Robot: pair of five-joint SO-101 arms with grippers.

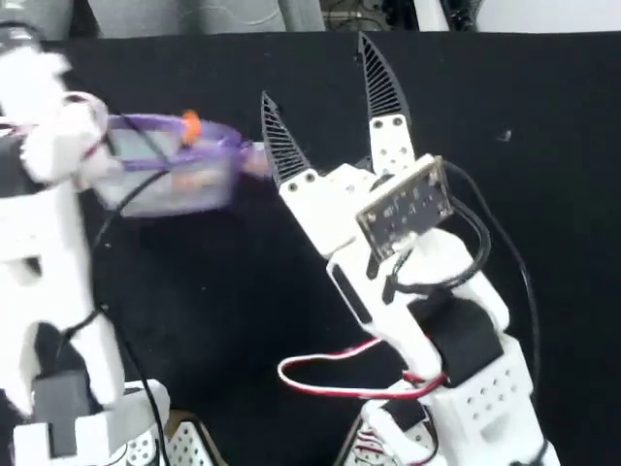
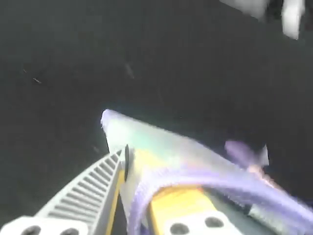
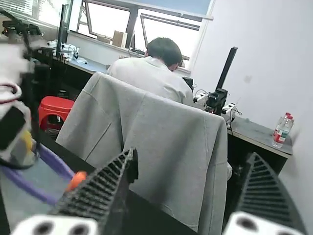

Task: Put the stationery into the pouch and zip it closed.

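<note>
Currently pouch point(image 1: 175, 175) pinched between left gripper point(image 2: 139, 183) jaws, over black table point(image 1: 543, 116) at its left side, orange zip pull point(image 1: 191, 124) on top, right gripper point(image 1: 320, 97) jaws spread wide, one finger just beside pouch's purple end, contact unclear

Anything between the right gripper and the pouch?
Nothing visible. The open right gripper sits right beside one end of the pouch, over the black table. The left gripper holds the pouch's other end.
</note>
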